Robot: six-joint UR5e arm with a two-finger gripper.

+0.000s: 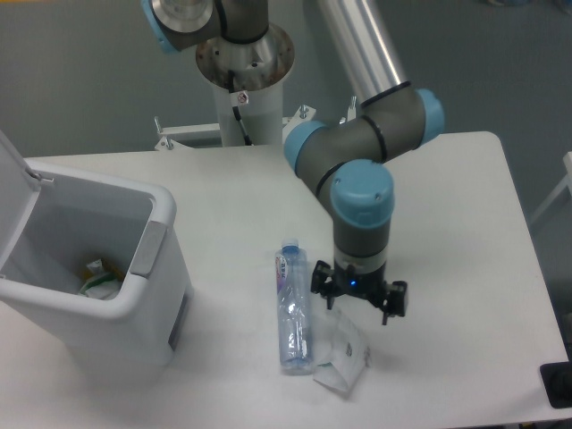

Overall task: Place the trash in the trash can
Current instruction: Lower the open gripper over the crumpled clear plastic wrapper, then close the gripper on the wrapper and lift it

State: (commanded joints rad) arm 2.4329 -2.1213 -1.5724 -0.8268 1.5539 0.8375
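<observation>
We see one large white rectangular plastic trash can [156, 268] at table left, lid open, some scraps inside. One long clear plastic bottle with blue cap [291, 306] lies flat mid-table, long axis near-far, cap pointing away from camera. One small crumpled clear-white wrapper [343, 356] just right of it. Gripper [358, 298] hangs above wrapper, jaws spread, holding nothing

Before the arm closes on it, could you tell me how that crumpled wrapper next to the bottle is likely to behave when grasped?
The wrapper looks thin and creased, so it will probably crush and flop rather than hold shape. It seems very light and may slide if nudged. It lies beside the bottle, so a sweep could set that rolling.
</observation>
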